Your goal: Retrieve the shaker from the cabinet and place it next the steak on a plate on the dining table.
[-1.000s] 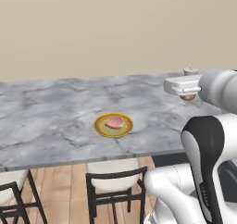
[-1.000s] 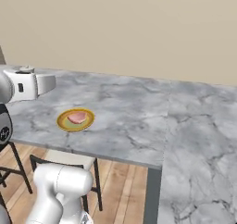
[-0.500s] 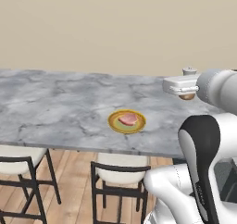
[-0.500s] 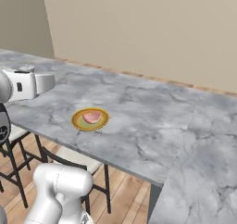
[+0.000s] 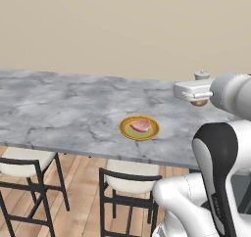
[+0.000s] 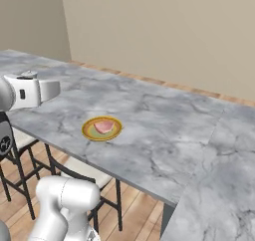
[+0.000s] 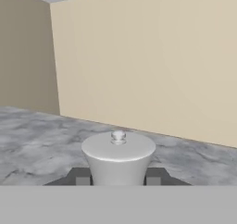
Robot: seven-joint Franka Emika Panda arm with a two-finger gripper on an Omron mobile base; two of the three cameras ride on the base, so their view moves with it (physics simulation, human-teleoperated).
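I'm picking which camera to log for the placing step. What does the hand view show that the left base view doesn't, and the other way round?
Hand view alone: the shaker's pale top close up, a dark finger on either side of it, and a corner of the room's walls.
Left base view alone: the plate with the steak, the chairs and the shaker's brown underside.
Both: the shaker held in the gripper, the dining table and the beige wall.

Base cams look down from behind arm, L & R; both share table [image 5: 68, 113] w/ plate [image 5: 139, 128]. Hand cam low, level, close on shaker [image 7: 118, 156].
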